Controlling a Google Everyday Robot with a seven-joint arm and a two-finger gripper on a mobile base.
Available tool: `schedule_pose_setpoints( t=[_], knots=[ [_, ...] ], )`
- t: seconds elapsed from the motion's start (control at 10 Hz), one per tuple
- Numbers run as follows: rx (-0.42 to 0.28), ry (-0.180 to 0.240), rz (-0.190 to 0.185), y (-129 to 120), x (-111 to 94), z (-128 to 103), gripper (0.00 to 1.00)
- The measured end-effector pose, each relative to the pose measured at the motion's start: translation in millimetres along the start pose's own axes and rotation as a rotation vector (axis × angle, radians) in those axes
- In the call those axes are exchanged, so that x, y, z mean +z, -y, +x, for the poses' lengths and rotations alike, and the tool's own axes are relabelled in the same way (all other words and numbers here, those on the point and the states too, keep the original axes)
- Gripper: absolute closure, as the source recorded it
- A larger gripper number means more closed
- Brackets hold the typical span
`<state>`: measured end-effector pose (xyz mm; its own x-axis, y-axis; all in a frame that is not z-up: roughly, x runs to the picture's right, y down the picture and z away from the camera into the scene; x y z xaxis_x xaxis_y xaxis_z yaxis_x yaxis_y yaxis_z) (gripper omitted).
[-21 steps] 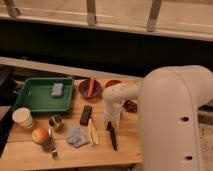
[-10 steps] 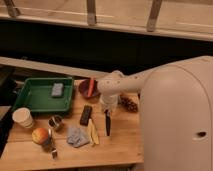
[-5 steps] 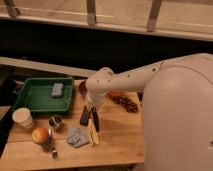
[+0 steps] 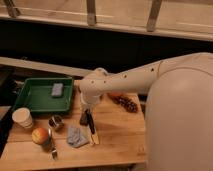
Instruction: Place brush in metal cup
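The gripper (image 4: 87,108) hangs mid-frame holding the brush (image 4: 91,125). How far open or closed, I cannot tell. The cup (image 4: 55,122) sits left.

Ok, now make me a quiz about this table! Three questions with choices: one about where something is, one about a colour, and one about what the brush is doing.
1. Where is the metal cup?
A) on the table, between the paper cup and the grey cloth
B) inside the paper cup
C) on top of the grey cloth

2. What colour is the tray?
A) red
B) green
C) white

3. What is the brush doing?
A) standing in the metal cup
B) resting in the tray
C) held above the table, with the gripper at its far end

Answers:
1. A, because the cup stands on the wood with the paper cup on one side and the cloth on the other.
2. B, because its rim and floor are bright green.
3. C, because the brush hangs from the gripper, away from the cup.
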<state>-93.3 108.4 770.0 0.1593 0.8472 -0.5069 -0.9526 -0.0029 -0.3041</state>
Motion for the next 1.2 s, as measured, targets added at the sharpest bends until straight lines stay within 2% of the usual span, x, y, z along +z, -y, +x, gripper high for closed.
schedule_pose_setpoints(
  t=[0.2, 0.4, 0.6, 0.9, 1.2],
  knots=[
    [-0.011, 0.001, 0.004, -1.8, 0.0, 0.4, 0.96],
    [-0.071, 0.013, 0.005, -17.5, -0.3, 0.3, 0.96],
    [-0.183, 0.024, -0.002, -53.5, 3.4, -1.4, 0.96],
    [-0.336, 0.024, -0.019, -93.1, 7.7, 7.9, 0.96],
    [-0.560, -0.008, -0.041, -128.0, 14.4, 24.1, 0.96]
  ],
)
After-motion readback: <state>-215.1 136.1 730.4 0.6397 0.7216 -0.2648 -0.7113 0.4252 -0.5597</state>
